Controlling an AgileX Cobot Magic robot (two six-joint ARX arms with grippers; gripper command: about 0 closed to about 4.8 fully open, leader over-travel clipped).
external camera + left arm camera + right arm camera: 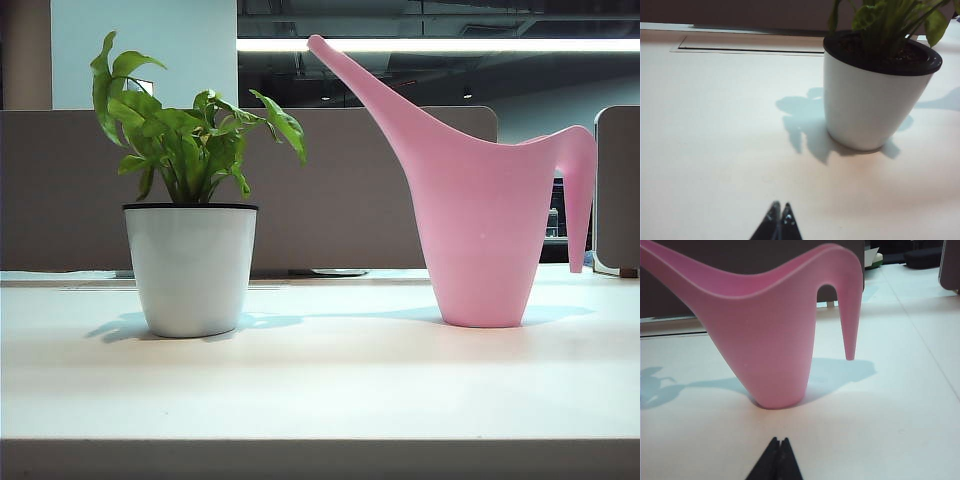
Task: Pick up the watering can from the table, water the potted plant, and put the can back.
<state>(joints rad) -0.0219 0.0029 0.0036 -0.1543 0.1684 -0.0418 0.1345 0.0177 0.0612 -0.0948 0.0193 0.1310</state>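
Closed and empty: left pincer [779, 212] facing one potted plant [875, 85], right pincer [778, 447] facing one watering can [775, 335], both upright on bench [330, 390].

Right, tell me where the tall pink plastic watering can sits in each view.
Exterior view: tall pink plastic watering can stands right of centre on the pale table.
Left wrist view: not in it.
Right wrist view: fills the middle, beyond the shut right gripper.
Shared landmark: the table.
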